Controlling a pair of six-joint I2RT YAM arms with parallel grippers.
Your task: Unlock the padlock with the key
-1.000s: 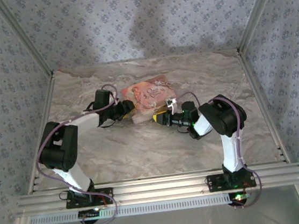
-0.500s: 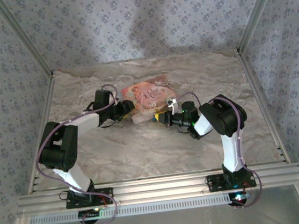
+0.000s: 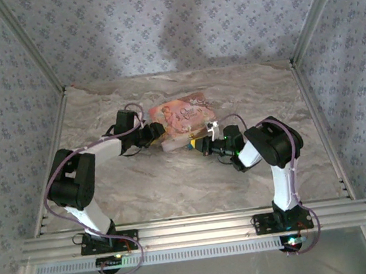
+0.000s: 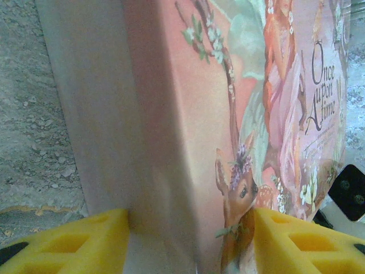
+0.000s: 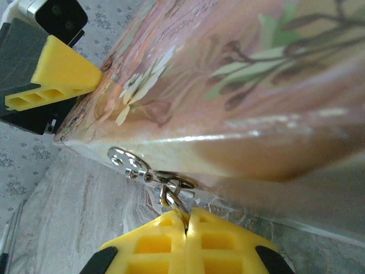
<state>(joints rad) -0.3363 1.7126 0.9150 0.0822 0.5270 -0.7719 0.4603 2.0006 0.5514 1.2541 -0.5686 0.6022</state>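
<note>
Top external view: on the marbled surface [image 3: 142,188] a glossy, picture-printed pink box [image 3: 184,114] is clamped by the left tool [image 3: 161,134]. A thin silvery ring [image 5: 171,184] at its edge is pinched by the right tool [image 5: 186,222]; whether it belongs to the padlock cannot be told.

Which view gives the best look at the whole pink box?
Top external: the pink box lies nearly whole on the table, outline clear. Left wrist shows its printed cover and one side close up; right wrist shows an edge with a metal clasp.
</note>
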